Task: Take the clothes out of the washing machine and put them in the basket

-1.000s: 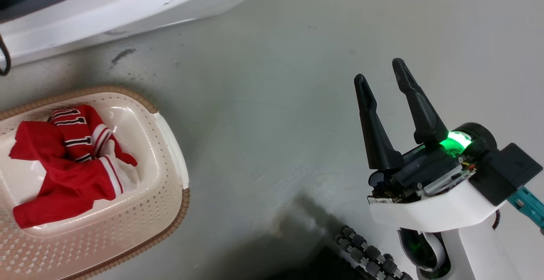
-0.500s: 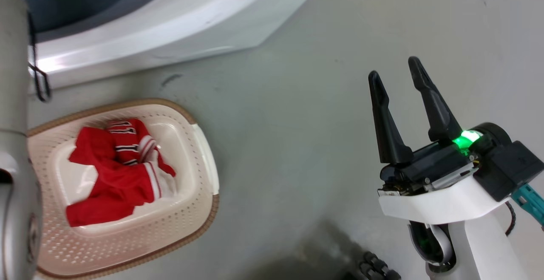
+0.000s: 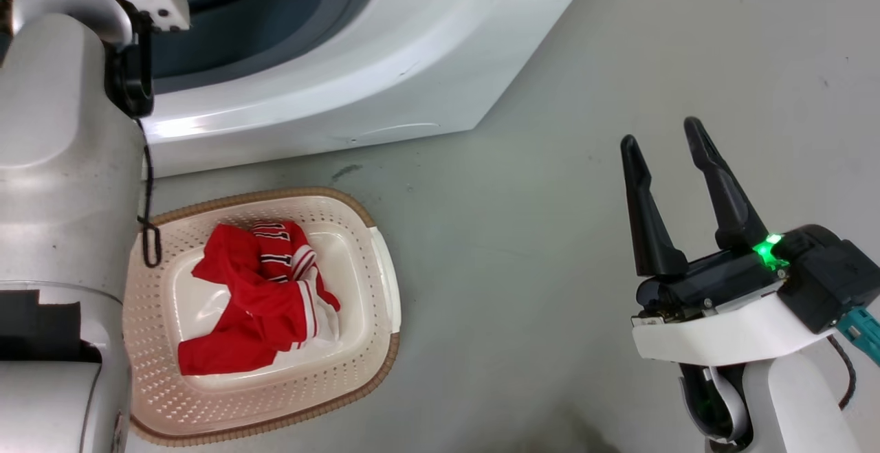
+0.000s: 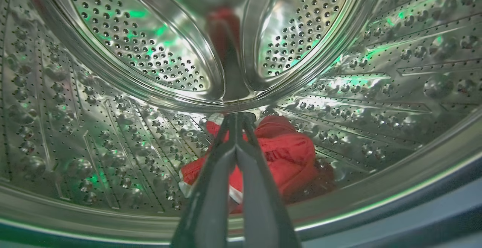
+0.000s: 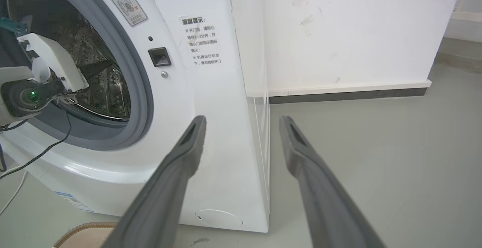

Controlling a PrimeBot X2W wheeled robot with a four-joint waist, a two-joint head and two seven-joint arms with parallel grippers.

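Observation:
Red clothes [image 3: 258, 298] with white stripes lie in the cream basket [image 3: 364, 343] on the floor in front of the white washing machine [image 3: 385, 75]. Another red garment [image 4: 290, 154] lies on the bottom of the steel drum [image 4: 113, 127]. My left gripper [image 4: 237, 116] is inside the drum, shut, its tips at the garment's far edge; no cloth shows between the fingers. My left arm [image 3: 62, 164] reaches into the porthole [image 5: 139, 90]. Over bare floor to the right of the machine, my right gripper [image 3: 660, 133] [image 5: 243, 120] hangs open and holds nothing.
A black cable [image 3: 146, 212] hangs from the left arm over the basket's rim. Grey floor [image 3: 536, 247] stretches between the basket and the right gripper. A white wall with a dark skirting [image 5: 350, 93] stands beside the machine.
The head camera has swung, so the washing machine and basket sit further right and lower. My left arm has come into view at the left. The right gripper stays open.

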